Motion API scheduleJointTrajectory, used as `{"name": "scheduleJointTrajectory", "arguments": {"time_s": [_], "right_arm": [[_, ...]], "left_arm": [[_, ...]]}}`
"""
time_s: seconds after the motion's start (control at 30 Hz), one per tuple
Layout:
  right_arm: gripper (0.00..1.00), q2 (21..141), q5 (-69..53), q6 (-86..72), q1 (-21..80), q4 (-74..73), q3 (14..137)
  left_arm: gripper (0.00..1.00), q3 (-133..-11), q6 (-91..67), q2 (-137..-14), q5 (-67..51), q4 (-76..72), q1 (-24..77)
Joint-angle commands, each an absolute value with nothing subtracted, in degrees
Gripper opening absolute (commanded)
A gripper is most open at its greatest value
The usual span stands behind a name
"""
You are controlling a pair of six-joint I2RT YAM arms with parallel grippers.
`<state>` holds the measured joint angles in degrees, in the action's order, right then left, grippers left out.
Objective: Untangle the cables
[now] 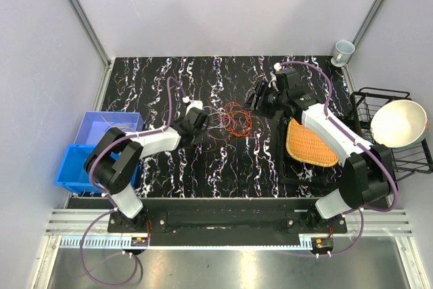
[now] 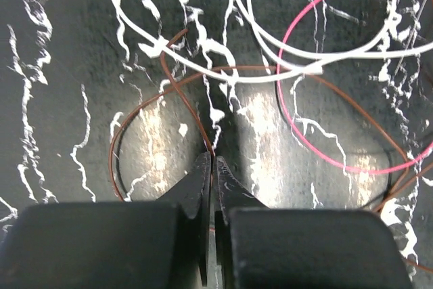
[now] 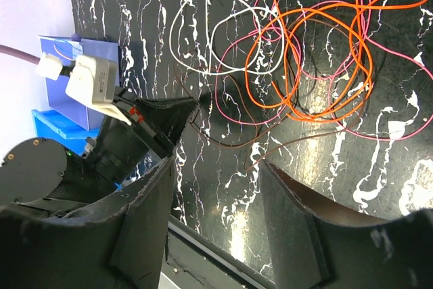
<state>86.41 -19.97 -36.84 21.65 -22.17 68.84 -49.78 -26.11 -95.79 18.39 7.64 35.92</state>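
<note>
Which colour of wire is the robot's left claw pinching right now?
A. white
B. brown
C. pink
B: in the left wrist view, the left claw is shut with its tips meeting on the thin brown wire. The white wire and the pink wire lie loose on the table ahead of it.

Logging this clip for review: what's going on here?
Two robot arms are working on a tangle of thin cables on the dark marbled table. The left gripper is shut on a brown wire at the tangle's edge. The right gripper hangs open beside the tangle, holding nothing.
</note>
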Motion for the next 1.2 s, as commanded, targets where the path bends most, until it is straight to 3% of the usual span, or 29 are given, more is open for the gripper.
{"name": "scheduleJointTrajectory", "arguments": {"time_s": [0.0,0.23,0.43,0.53,0.67,0.8,0.93,1.17], "right_arm": [[0.59,85.34,-19.07,-35.51,21.8,-20.83,68.91],[0.57,84.9,-18.9,-35.42,21.8,-20.48,68.56],[0.57,84.81,-19.07,-35.86,21.8,-19.69,68.2],[0.57,84.55,-19.42,-35.86,21.8,-19.42,68.2],[0.57,83.67,-18.99,-35.77,21.8,-19.16,67.85],[0.57,83.41,-18.81,-35.86,21.8,-18.99,67.33],[0.57,83.32,-19.94,-35.77,21.8,-18.28,66.97],[0.59,82.35,-30.66,-34.28,22.15,-11.7,63.73]], "left_arm": [[0.0,-55.98,-23.21,-96.42,24.77,8.87,36.04],[0.0,-68.62,-17.59,-85.63,33.04,21.42,34.28],[0.0,-89.97,-11.17,-79.46,36.03,30.48,32.17],[0.0,-105.23,-7.39,-78.66,34.28,33.03,32.17],[0.0,-115.56,-4.75,-78.05,28.07,36.12,32.25],[0.0,-113.13,-5.18,-72.61,18.56,34.55,32.26],[0.0,-100.42,-5.89,-67.42,5.31,30.59,32.17],[0.0,-84.21,-8.26,-60.83,6.59,25.93,32.26]]}}
